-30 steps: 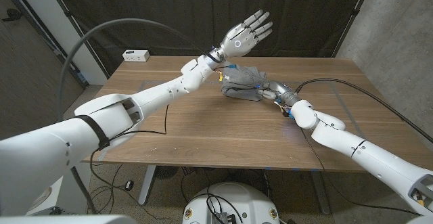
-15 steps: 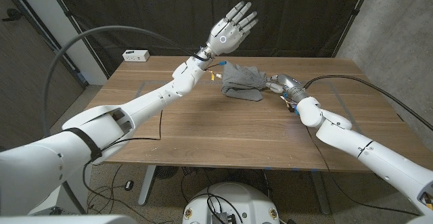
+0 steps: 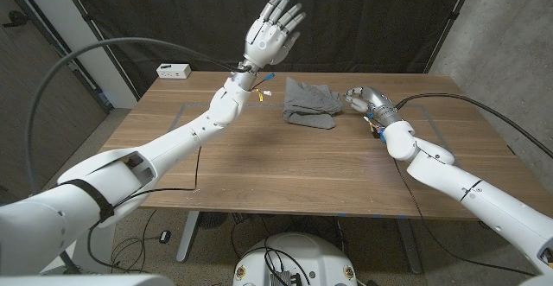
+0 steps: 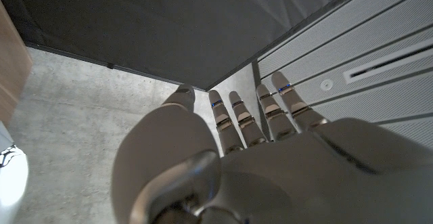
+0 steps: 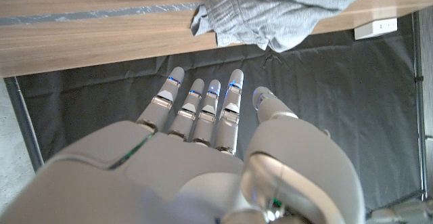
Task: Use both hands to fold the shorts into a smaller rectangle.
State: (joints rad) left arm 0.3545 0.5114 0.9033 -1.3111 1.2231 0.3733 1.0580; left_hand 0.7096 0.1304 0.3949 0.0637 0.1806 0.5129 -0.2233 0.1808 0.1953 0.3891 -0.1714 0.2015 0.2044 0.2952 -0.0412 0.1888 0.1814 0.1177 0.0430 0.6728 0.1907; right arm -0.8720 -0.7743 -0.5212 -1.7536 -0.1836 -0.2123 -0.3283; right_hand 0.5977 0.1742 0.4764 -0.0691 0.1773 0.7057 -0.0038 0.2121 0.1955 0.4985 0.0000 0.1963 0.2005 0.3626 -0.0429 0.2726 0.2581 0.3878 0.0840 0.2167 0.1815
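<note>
The grey shorts (image 3: 309,104) lie bunched in a small heap on the wooden table (image 3: 259,161), at the back middle. My left hand (image 3: 270,31) is raised high above the table's back edge, left of the shorts, fingers spread and holding nothing. My right hand (image 3: 363,98) hovers just right of the shorts, apart from them, with nothing in it. In the right wrist view its fingers (image 5: 203,112) reach out straight toward the shorts (image 5: 277,7). In the left wrist view my left hand (image 4: 250,156) points away from the table with straight fingers.
A white box (image 3: 174,71) sits at the table's back left corner. A thin black cable (image 3: 200,161) runs over the left part of the table. A thicker cable (image 3: 449,101) crosses the right side. A dark curtain hangs behind.
My left hand has risen and swung left, away from the shorts. My right hand has drawn back to the right, off the edge of the shorts.
</note>
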